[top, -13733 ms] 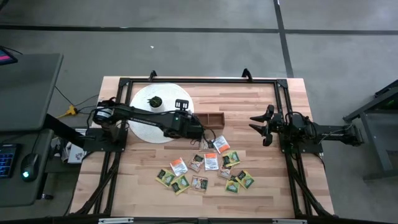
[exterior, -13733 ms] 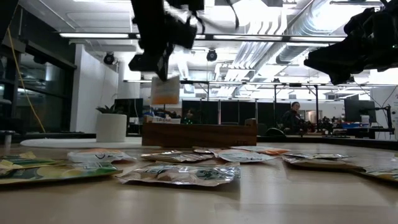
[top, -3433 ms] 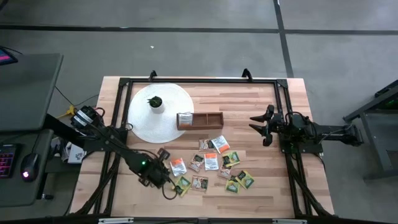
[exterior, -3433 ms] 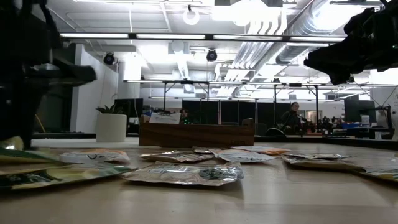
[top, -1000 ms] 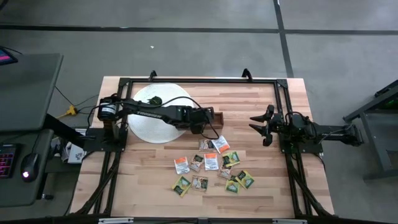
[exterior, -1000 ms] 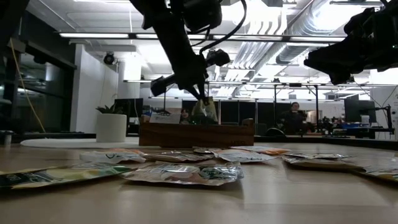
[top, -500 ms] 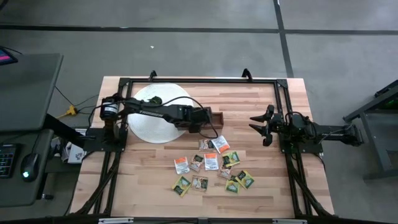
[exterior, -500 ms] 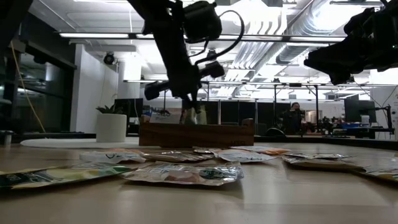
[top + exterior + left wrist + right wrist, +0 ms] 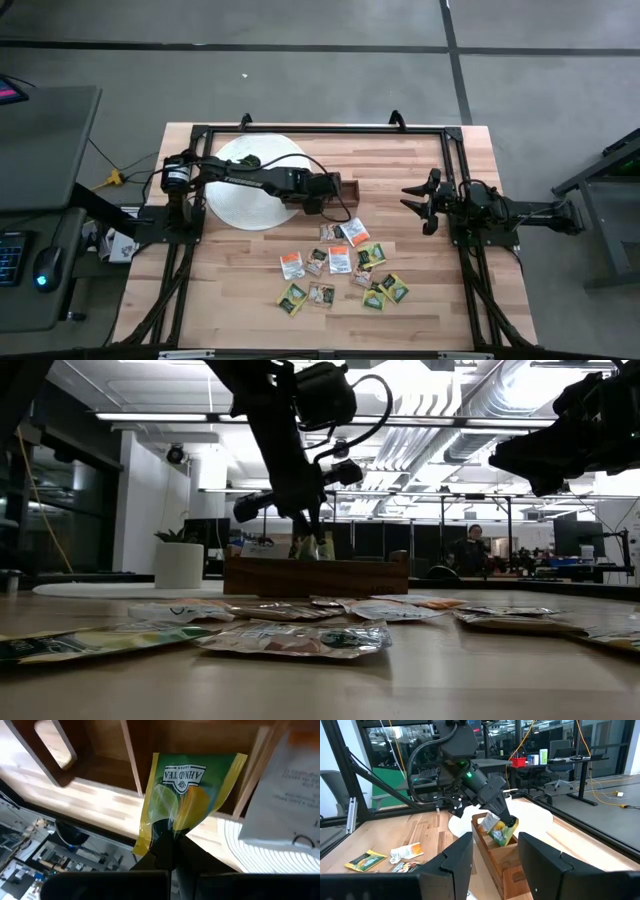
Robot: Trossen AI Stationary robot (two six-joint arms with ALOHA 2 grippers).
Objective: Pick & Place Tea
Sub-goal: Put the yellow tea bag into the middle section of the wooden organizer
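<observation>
Right end effector (image 9: pixel 495 857): two dark fingers in foreground, spread apart, nothing between them. Beyond them, left end effector (image 9: pixel 506 821) pinches a green-and-yellow sachet (image 9: pixel 502 833), tilted, over the far end of the brown box (image 9: pixel 501 856), beside a white sachet (image 9: pixel 488 822) standing in the box; white disc (image 9: pixel 537 821) just behind the box. Several loose sachets (image 9: pixel 406 852) lie flat on the wooden tabletop (image 9: pixel 395 832), some close to the box; desks and cables in the room behind.

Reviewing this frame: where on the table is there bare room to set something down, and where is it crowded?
Bare wood lies between the long brown wooden box and the right pincer, and left of the scattered tea sachets. It is crowded around that cluster, and where the left pincer holds a green-and-yellow sachet over the box beside the white round disc.
</observation>
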